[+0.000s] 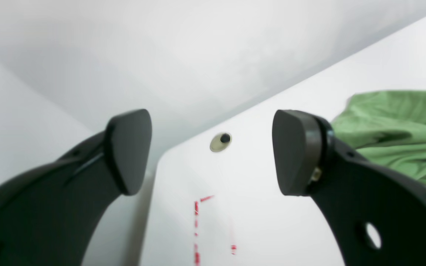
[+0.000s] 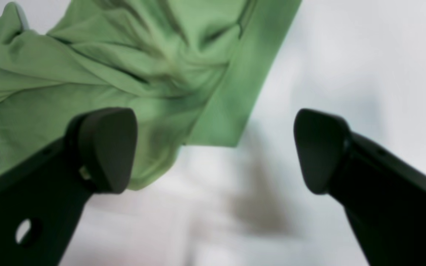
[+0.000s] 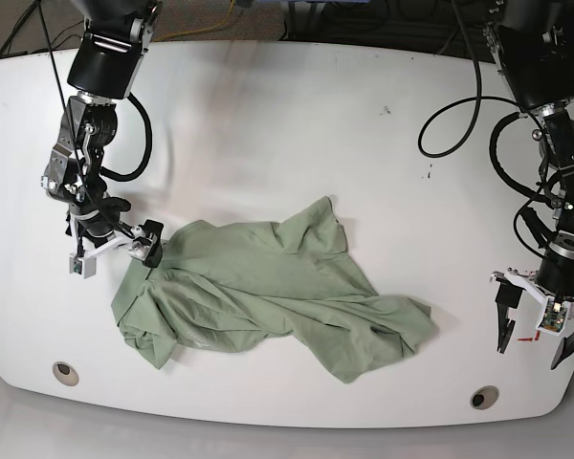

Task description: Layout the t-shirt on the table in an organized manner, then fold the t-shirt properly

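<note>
Overall: white table (image 3: 268,124) fills base view. Crumpled green t-shirt (image 3: 268,296) lies lower centre, unfolded, sleeves bunched. Right gripper (image 3: 115,251) at frame left, just over shirt's left edge, fingers spread, nothing held. Left gripper (image 3: 539,325) lower right, well apart from shirt, jaws spread wide, empty. Grey grommet (image 3: 484,396) near bottom edge; red tape mark (image 1: 196,229) below left gripper.

We saw the t-shirt (image 3: 268,292) lying crumpled on the table (image 3: 297,124), between our right gripper (image 3: 145,244) and left gripper (image 3: 536,330).
</note>
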Controlling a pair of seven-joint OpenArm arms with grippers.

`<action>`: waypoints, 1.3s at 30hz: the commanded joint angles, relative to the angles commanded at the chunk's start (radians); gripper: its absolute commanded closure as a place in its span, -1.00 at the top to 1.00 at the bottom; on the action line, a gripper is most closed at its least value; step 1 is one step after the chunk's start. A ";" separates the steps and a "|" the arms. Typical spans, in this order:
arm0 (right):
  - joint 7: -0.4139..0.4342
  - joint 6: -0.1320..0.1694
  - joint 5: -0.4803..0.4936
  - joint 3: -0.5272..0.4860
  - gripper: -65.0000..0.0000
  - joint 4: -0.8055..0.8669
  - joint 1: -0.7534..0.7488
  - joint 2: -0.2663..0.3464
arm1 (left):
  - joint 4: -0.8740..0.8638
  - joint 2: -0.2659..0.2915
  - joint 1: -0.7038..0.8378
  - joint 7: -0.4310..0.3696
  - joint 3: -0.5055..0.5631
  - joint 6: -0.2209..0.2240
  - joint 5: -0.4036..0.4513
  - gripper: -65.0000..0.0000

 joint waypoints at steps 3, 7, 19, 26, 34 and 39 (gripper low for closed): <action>0.034 0.000 0.000 -0.005 1.00 -0.034 0.000 0.002 | 0.000 0.008 0.014 0.000 -0.002 0.000 0.000 0.47; 0.061 0.000 0.000 -0.043 1.00 -0.083 0.005 0.005 | -0.002 0.011 0.035 0.000 0.000 0.000 0.000 0.47; 0.124 0.000 0.000 -0.098 1.00 -0.149 0.006 0.003 | 0.000 0.040 0.066 0.000 0.000 0.000 0.000 0.47; 0.143 0.002 0.000 -0.100 0.84 -0.150 0.006 -0.011 | 0.003 0.044 0.077 0.000 0.000 0.000 0.000 0.47; 0.178 0.002 0.000 -0.100 0.18 -0.152 0.000 -0.032 | 0.003 0.044 0.078 0.000 0.000 0.000 0.000 0.47; 0.178 0.002 -0.009 -0.100 0.25 -0.169 0.003 -0.061 | 0.003 0.043 0.078 0.000 -0.002 0.000 0.000 0.47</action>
